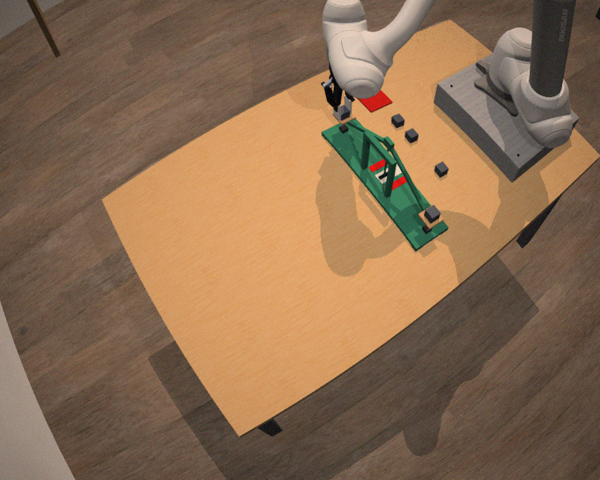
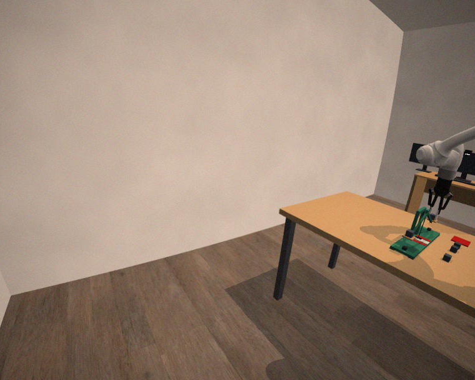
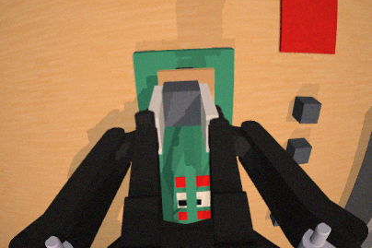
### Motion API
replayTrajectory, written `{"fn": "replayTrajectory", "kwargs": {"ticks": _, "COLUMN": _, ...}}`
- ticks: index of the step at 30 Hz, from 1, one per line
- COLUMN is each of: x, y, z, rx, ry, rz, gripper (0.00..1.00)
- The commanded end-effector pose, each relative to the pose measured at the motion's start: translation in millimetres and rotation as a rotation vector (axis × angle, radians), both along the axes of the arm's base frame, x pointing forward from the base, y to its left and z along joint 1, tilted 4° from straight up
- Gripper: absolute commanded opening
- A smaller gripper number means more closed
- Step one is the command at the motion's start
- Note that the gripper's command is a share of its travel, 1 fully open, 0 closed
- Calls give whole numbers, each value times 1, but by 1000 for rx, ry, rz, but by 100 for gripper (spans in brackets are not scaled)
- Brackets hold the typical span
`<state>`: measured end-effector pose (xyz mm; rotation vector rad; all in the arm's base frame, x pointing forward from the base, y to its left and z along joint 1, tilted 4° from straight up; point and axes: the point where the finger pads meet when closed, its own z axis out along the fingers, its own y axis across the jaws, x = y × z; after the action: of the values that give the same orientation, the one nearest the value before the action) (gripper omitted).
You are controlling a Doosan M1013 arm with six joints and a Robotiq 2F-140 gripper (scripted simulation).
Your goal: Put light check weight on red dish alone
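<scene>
My gripper (image 1: 343, 110) (image 2: 434, 215) (image 3: 181, 99) is shut on a dark grey weight at the far pan (image 1: 348, 121) (image 3: 168, 75) of the green rocker balance (image 1: 336, 136) (image 2: 409, 252) (image 3: 226, 60). The finger pads meet two opposite sides of it. Another weight (image 1: 432, 213) (image 2: 409, 233) sits on the other pan. The pointer seems to be over the white field (image 1: 396, 170). Three loose weights (image 1: 397, 121) (image 1: 411, 136) (image 1: 440, 169) stand apart beside the balance. The red dish (image 1: 375, 101) (image 2: 460, 241) (image 3: 308, 18) lies flat with nothing on it.
The green uprights (image 1: 365, 152) and beam of the balance stand close to my gripper. The grey base block (image 1: 470, 121) of the arm is beyond the loose weights. The table (image 1: 212, 258) (image 2: 335, 208) has its far edge behind my gripper.
</scene>
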<state>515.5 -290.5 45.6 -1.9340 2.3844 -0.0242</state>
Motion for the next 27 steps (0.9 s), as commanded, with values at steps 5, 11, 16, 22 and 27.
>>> {"fn": "replayTrajectory", "kwargs": {"ticks": 5, "x": 1, "y": 2, "z": -4, "rx": 2, "ry": -2, "rz": 0, "gripper": 24}}
{"fn": "replayTrajectory", "kwargs": {"ticks": 11, "x": 1, "y": 2, "z": -4, "rx": 2, "ry": -2, "rz": 0, "gripper": 24}}
{"fn": "replayTrajectory", "kwargs": {"ticks": 16, "x": 1, "y": 2, "z": -4, "rx": 2, "ry": -2, "rz": 0, "gripper": 24}}
{"fn": "replayTrajectory", "kwargs": {"ticks": 22, "x": 1, "y": 2, "z": -4, "rx": 2, "ry": -2, "rz": 0, "gripper": 24}}
{"fn": "replayTrajectory", "kwargs": {"ticks": 27, "x": 0, "y": 2, "z": 6, "rx": 2, "ry": -2, "rz": 0, "gripper": 24}}
